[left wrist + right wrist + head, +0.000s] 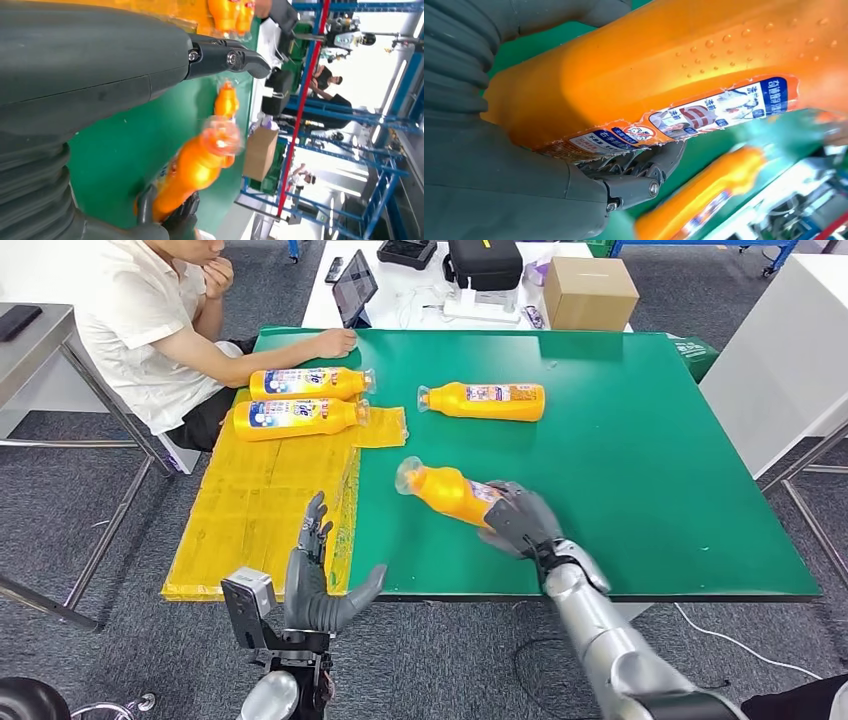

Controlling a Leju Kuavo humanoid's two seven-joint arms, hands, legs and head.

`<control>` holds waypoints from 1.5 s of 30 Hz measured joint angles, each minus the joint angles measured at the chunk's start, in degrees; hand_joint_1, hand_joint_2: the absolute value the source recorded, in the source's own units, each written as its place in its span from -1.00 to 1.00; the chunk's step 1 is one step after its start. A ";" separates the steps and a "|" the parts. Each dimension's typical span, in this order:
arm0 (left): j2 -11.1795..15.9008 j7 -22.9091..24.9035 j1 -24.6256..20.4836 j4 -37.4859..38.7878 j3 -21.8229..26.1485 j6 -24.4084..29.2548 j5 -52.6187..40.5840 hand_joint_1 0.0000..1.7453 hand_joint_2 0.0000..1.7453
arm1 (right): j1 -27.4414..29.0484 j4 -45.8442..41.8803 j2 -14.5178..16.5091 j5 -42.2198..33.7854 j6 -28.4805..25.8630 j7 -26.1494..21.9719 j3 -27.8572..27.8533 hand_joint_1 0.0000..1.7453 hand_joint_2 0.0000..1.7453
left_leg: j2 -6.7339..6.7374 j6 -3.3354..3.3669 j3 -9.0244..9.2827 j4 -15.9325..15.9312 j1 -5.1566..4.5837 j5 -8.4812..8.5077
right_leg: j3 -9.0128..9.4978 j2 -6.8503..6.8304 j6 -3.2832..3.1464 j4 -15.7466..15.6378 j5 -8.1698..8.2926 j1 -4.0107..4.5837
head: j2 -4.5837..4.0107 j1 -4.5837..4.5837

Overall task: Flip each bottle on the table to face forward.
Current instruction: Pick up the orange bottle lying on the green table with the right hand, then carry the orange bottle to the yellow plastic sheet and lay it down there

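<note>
R hand (522, 520) grips bottle (450, 490) at base, cap pointing away-left; L hand (318, 575) released, nearby

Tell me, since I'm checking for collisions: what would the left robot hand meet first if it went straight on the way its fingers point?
Hard to say: the left robot hand is open, fingers pointing across the yellow mat toward the two bottles beyond. Its height above the mat is unclear.

Green table (640, 440), yellow sheet (260, 500) at left, three orange bottles (487, 400) lying flat
</note>
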 joint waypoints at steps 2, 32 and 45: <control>-0.04 -0.17 0.04 0.19 0.07 0.14 0.40 -1.00 1.00 | 1.14 -2.12 0.80 -2.35 1.02 -0.32 0.36 1.00 1.00 | -0.07 0.00 -0.06 0.00 0.01 0.02 | -0.02 -0.02 0.00 0.01 -0.01 0.01 | 0.00 0.01; 0.69 -0.20 -0.58 -0.69 -1.90 -3.24 1.64 -1.00 1.00 | 11.11 -26.63 2.88 -20.58 9.10 -1.35 20.77 1.00 1.00 | -0.24 0.08 -1.14 0.01 -0.05 0.08 | -0.93 -0.28 0.03 0.03 -0.03 -0.07 | 0.00 0.01; -0.05 2.27 -3.03 1.34 -1.83 -4.78 6.81 -0.46 1.00 | 11.08 -28.27 3.63 -20.65 8.77 -1.51 27.03 1.00 1.00 | -0.25 0.08 -1.21 0.01 -0.05 0.08 | -0.98 -0.30 0.03 0.03 -0.03 -0.07 | 0.00 0.01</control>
